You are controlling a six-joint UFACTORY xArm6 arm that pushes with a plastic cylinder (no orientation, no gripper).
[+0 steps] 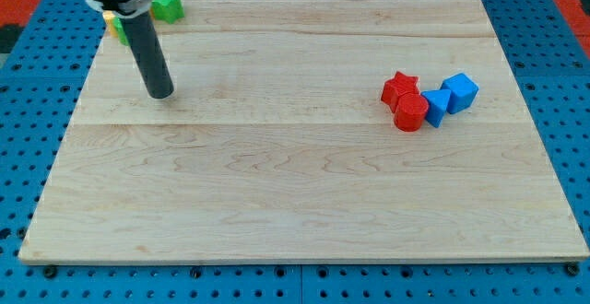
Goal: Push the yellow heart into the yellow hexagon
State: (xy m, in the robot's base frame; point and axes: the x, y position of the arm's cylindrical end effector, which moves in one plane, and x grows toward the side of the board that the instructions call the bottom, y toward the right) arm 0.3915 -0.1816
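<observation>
Trouble could come from the crowding at the view's top left: yellow blocks point(117, 28) peek out behind the rod beside a green block point(167, 6), shapes unreadable, so a push may drag the wrong piece. My tip point(161, 93) rests just below them, holding nothing. Red star point(399, 87), red cylinder point(410, 113) and two blue blocks point(449, 96) sit close together. Wooden board point(295, 193) lies on blue pegboard point(553, 28).
</observation>
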